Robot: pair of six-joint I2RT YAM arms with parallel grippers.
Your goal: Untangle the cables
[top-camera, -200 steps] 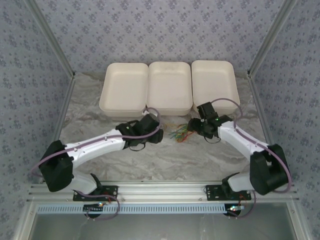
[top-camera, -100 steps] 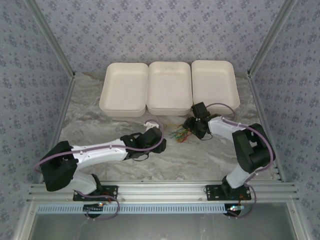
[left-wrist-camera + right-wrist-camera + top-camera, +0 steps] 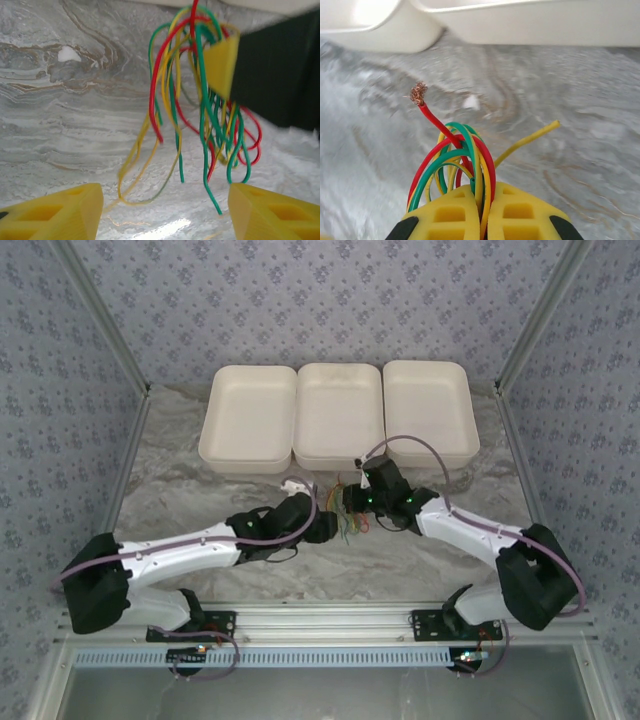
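Holds the cables, a red, green and yellow bunch, pinched between the right fingers, closed tight on the loops. Past those fingertips, shows one red end with bare frayed copper and one yellow end poking sideways. Lets the loose strands dangle below the right fingers over the marbled counter, ahead of the left fingers. Keeps the left fingers spread wide, gripping nothing. Places the bunch between both sets of fingers, with white trays just beyond.
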